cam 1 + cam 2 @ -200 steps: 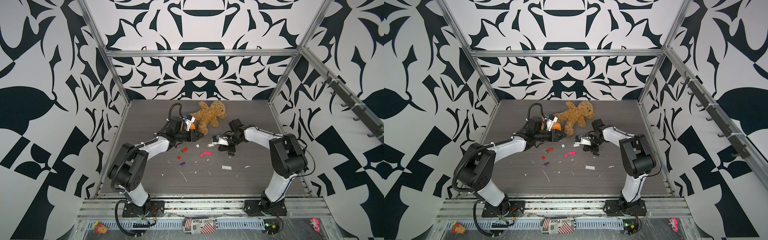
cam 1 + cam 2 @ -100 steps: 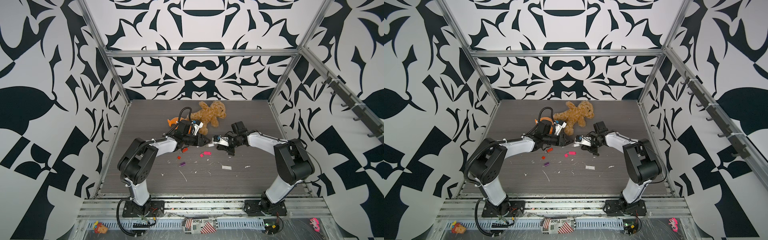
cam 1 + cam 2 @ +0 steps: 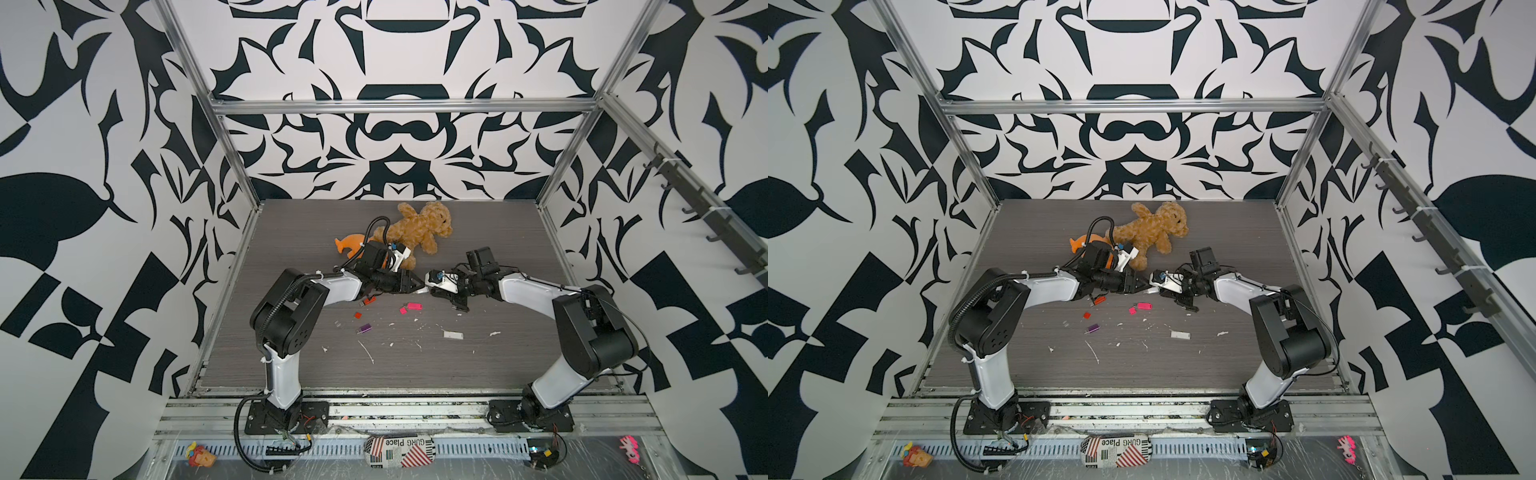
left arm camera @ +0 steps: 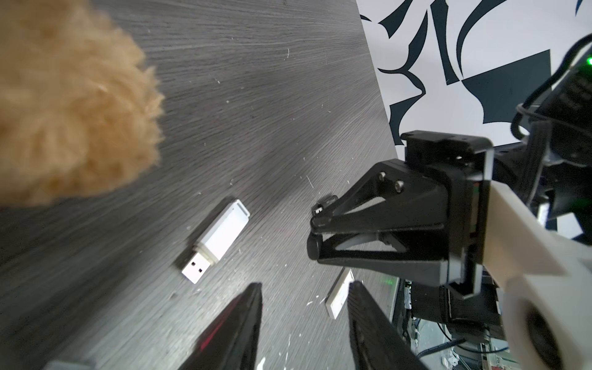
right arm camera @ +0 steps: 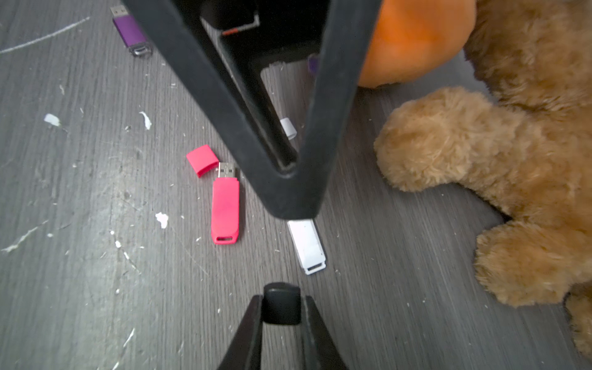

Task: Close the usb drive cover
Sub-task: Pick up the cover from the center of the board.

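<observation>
Two robot arms meet tip to tip over a scuffed grey counter, working just in front of a brown teddy bear and an orange toy, apparently kept to the back so the reach is unobstructed. The left tool hovers low with its jaws apart and empty, seemingly lined up to steady the white usb drive, which lies flat on the counter just ahead of it, its bare metal plug pointing toward that tool. The right tool, facing it, is clamped on a small black piece, probably a cover held at the very tips so it can be pushed on; the drive lies just beyond those tips, untouched. A pink drive and its loose pink cap lie beside it
</observation>
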Controlling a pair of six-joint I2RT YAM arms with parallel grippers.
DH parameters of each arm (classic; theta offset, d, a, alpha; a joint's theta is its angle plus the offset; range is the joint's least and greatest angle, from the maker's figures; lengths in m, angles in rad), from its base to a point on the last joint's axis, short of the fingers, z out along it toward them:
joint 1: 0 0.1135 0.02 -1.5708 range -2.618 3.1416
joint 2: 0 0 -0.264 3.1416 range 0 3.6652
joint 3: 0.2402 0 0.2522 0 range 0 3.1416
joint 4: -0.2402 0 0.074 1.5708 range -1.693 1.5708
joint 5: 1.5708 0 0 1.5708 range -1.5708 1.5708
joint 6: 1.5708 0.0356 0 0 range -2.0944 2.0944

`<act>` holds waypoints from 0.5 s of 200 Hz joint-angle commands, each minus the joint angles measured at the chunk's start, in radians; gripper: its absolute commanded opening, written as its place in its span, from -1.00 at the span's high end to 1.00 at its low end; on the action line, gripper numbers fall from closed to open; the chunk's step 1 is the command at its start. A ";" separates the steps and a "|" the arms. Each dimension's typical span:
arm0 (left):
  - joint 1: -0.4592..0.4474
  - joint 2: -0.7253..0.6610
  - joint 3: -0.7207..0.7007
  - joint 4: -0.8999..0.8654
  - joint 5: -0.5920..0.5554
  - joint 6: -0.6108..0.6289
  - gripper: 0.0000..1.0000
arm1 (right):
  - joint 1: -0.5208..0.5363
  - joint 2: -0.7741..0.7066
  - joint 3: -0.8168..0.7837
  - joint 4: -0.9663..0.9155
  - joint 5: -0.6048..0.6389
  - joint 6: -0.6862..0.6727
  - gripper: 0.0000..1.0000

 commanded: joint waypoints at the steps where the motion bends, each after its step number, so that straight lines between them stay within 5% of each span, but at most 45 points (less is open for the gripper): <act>1: -0.014 0.029 0.032 0.010 0.020 -0.021 0.07 | 0.002 -0.038 -0.021 0.071 -0.035 0.039 0.54; 100: -0.028 0.068 0.042 0.072 0.025 -0.071 0.14 | 0.005 -0.047 -0.066 0.207 -0.068 0.128 0.54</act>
